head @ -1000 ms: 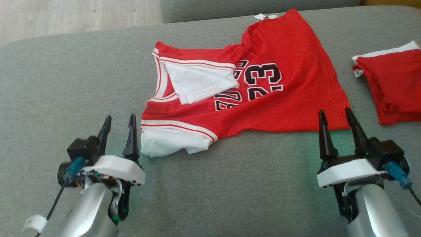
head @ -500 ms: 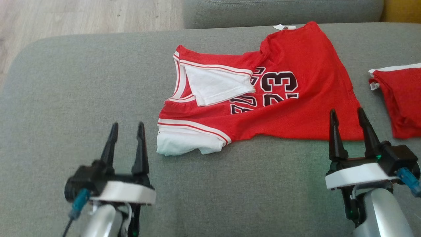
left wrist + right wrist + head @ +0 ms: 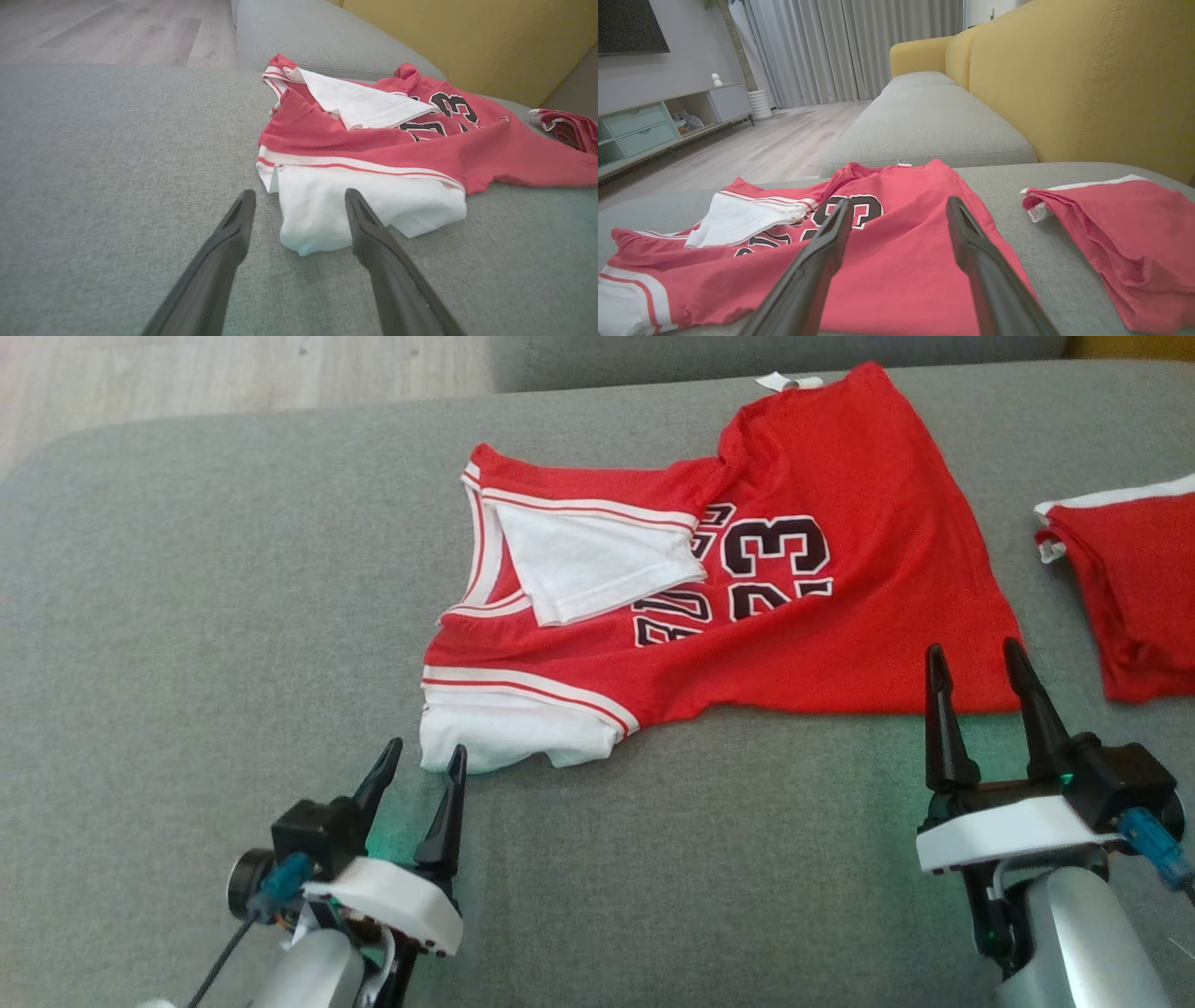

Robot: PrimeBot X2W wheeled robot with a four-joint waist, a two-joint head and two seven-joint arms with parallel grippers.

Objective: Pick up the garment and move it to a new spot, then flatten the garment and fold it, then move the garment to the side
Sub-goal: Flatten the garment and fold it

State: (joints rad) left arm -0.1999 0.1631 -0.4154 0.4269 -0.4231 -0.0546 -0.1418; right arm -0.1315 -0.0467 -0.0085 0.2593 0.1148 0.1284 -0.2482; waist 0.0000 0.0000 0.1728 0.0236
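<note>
Two long, tapered black fingers [image 3: 943, 728] on the left gripper [image 3: 425, 753] and the right gripper [image 3: 973, 651], white curved wrist plates [image 3: 392, 905], rounded silver forearms [image 3: 1083, 943], blue connector plugs [image 3: 1153, 845], thin black cable [image 3: 219, 966] at left, small green lights [image 3: 1064, 777]

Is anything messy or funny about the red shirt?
Yes. The red shirt lies rumpled on the grey sofa: one white sleeve is flopped over its front, hiding part of the black lettering, and the cloth along its far edge is bunched up.

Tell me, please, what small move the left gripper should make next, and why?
Probably ease the left gripper forward onto the white sleeve of the jersey: its jaws stand open, the sleeve lies just beyond its fingertips, and nothing is gripped.
</note>
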